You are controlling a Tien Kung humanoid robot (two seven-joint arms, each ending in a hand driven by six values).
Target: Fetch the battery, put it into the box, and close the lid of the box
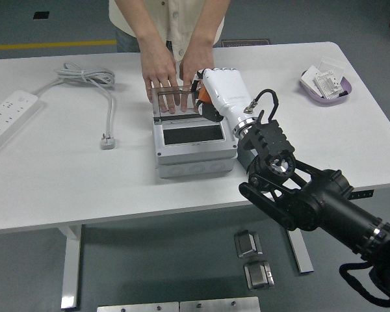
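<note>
2 human hands (174,79) brace the clear lid (177,103) upright behind the grey box (194,144). Above the box's rear right corner, the right hand (216,96) has its fingers wrapped around the orange battery (202,96).

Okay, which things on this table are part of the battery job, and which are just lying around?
Part of the job:
orange battery, held in the right hand
grey box
clear lid, propped up by a person's hands

Just lying around:
power strip
cable
purple dish
</note>
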